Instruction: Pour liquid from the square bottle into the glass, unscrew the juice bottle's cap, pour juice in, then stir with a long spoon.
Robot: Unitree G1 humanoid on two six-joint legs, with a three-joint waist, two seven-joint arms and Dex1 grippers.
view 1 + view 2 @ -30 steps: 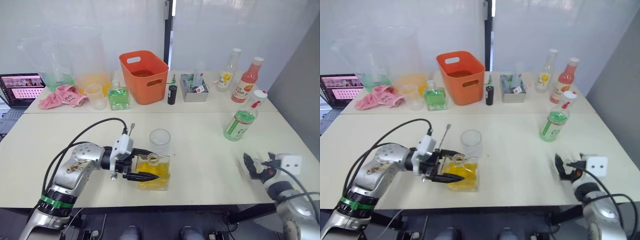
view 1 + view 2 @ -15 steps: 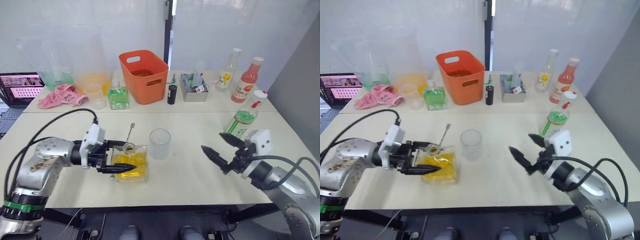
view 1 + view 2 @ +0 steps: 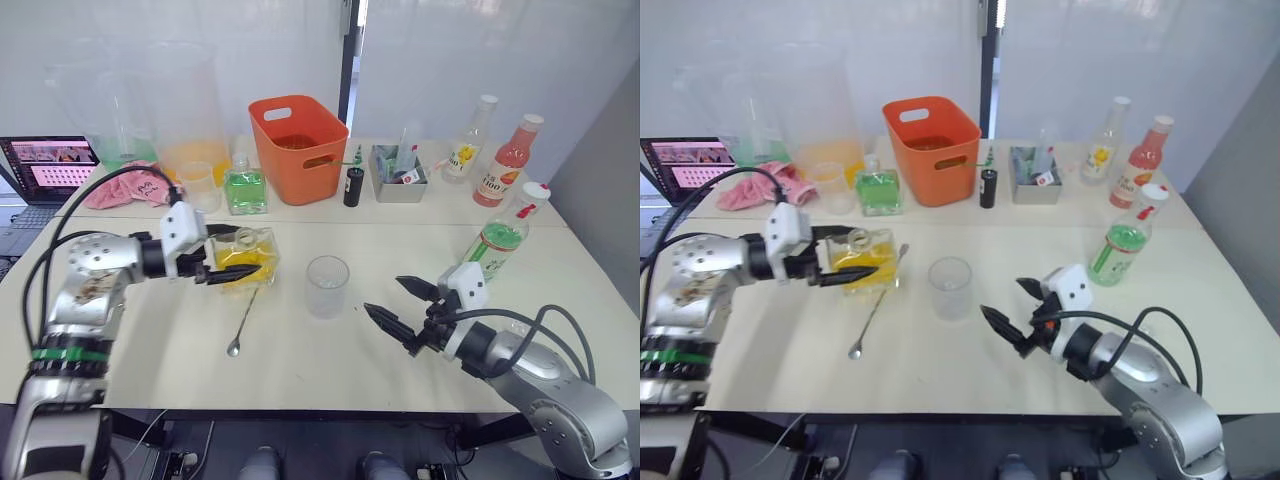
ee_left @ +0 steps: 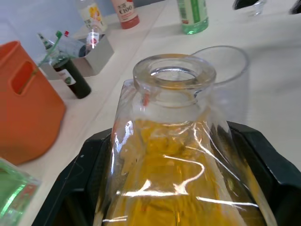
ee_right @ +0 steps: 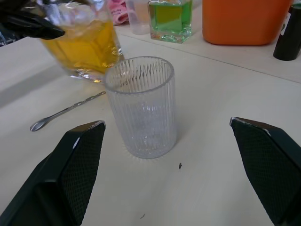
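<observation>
Square bottle lifted and tilted, glass not yet filled.

Left gripper (image 3: 222, 267) is clamped across the square bottle (image 3: 244, 258), left of centre frame, held off the table with its neck towards the glass (image 3: 327, 286) at centre. Right gripper (image 3: 400, 309) is spread wide, empty, near the glass on its right. Long spoon (image 3: 243, 320) lies below the bottle. Bottle looks like heavy, slick, breakable glass; grip the flat sides low on the body.
</observation>
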